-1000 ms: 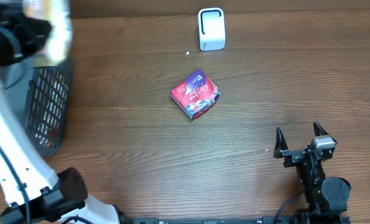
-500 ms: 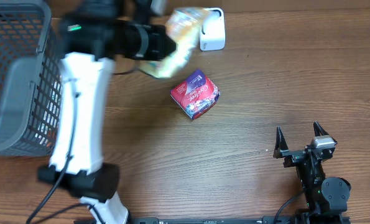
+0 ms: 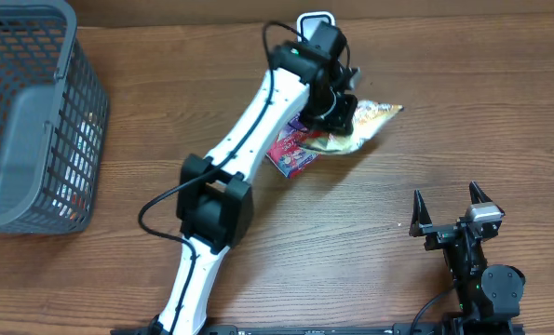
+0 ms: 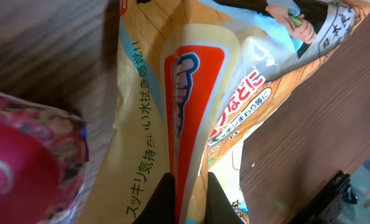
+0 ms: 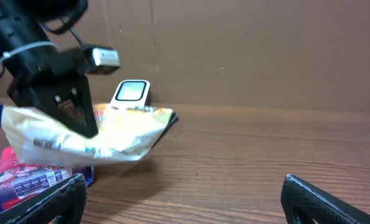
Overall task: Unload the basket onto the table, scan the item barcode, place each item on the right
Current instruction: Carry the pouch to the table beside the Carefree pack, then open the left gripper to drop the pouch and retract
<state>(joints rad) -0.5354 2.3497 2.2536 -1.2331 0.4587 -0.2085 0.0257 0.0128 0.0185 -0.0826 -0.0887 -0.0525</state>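
Observation:
A yellow-and-orange pack of cleaning wipes hangs above the table, with my left gripper [image 3: 336,113] shut on the middle of it. In the left wrist view the pack [image 4: 191,93] fills the frame, pinched between the two black fingers of that gripper [image 4: 188,198]. The white scanner [image 3: 316,19] stands at the back edge, partly behind the left arm; its screen [image 5: 130,92] faces forward just behind the pack [image 5: 104,140]. My right gripper [image 3: 453,212] rests at the front right, open and holding nothing.
A red-and-purple packet [image 3: 288,154] lies on the table under the held pack and shows again in the right wrist view [image 5: 29,177]. A grey wire basket [image 3: 34,121] stands at the far left.
The left arm has swung from the basket at the left across to the right, carrying the pack. It now holds the pack over the red packet, just in front of the scanner. The right arm is still.

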